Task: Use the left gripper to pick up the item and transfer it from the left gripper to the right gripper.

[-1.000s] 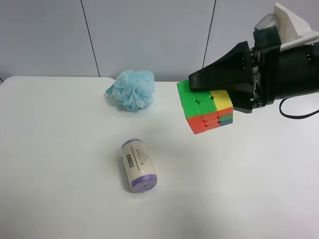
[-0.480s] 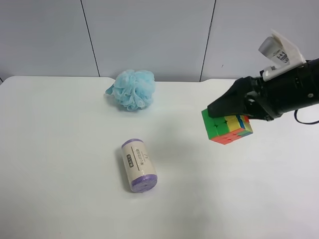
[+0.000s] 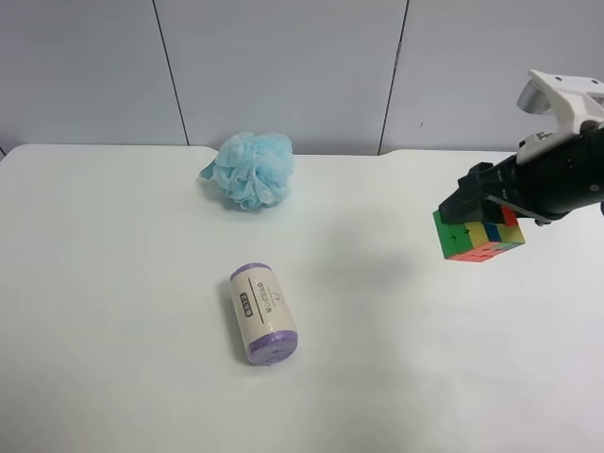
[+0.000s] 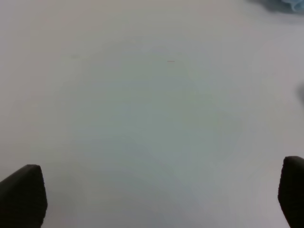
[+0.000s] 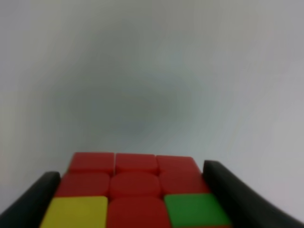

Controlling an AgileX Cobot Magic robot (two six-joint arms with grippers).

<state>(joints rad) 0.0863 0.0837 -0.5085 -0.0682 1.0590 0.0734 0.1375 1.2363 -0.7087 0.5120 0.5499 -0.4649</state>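
The item, a small puzzle cube with green, yellow, blue, red and orange squares, hangs well above the white table at the exterior high view's right. My right gripper is shut on it, reaching in from the right edge. In the right wrist view the item shows red, yellow and green squares, wedged between the two black fingers of the right gripper. My left gripper is open over bare table with nothing between its fingers. The exterior high view does not show it.
A light blue mesh bath puff lies at the table's back middle; a blurred bit of the puff shows in the left wrist view. A white roll with purple ends lies near the table's centre.
The right arm has carried the cube toward the exterior high view's right and slightly down, further from the camera. Its grip has stayed shut. Puff and roll have not moved.
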